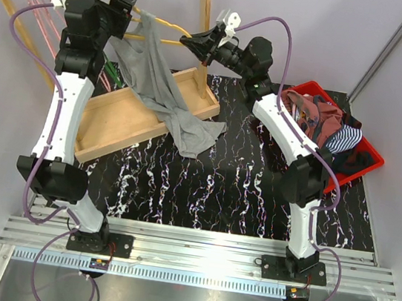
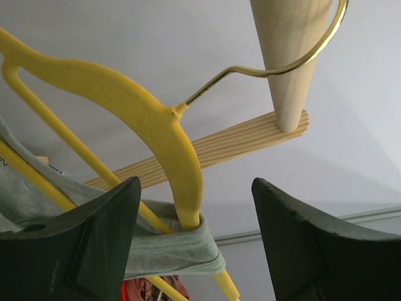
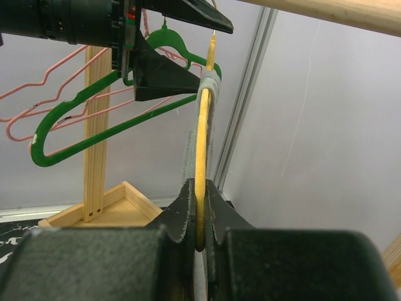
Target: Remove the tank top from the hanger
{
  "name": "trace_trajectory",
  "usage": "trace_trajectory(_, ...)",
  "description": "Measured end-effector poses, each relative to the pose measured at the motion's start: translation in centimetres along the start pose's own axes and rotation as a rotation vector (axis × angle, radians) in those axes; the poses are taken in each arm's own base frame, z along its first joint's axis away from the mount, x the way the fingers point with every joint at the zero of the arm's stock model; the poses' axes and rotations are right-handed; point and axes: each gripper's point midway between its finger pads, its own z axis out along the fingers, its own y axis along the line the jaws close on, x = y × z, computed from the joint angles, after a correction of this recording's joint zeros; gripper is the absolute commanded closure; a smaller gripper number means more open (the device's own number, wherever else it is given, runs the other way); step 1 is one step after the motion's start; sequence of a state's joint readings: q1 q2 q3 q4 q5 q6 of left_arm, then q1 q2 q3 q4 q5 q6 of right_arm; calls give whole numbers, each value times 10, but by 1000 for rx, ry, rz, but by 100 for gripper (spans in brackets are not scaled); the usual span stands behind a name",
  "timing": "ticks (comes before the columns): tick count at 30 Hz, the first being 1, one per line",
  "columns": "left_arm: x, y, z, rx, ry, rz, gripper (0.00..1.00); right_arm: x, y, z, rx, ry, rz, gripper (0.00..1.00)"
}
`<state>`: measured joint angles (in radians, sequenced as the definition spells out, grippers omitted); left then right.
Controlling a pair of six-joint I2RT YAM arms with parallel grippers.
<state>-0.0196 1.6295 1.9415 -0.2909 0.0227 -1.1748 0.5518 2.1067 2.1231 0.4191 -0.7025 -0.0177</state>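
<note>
Steadying the yellow hanger (image 3: 200, 138) with its clamped right gripper (image 3: 199, 191), the robot should close the wide-open left gripper (image 2: 194, 194) on the tank top strap (image 2: 178, 251) alone.

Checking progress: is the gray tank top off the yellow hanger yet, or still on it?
Still on. A strap of the tank top loops around one arm of the hanger; the rest hangs over the wooden tray.

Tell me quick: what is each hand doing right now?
Left hand: open, around the hanger and tank top, holding nothing.
Right hand: closed on the hanger.
</note>
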Motion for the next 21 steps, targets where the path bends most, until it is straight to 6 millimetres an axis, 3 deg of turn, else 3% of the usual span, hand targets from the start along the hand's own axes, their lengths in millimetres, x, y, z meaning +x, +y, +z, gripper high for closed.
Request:
trace_trajectory(9, 0, -2, 14, 24, -5, 17, 39, -3, 6, -2, -24, 4, 3, 100)
trace_trajectory(21, 2, -12, 13, 77, 13, 68, 57, -8, 7, -4, -22, 5, -8, 100)
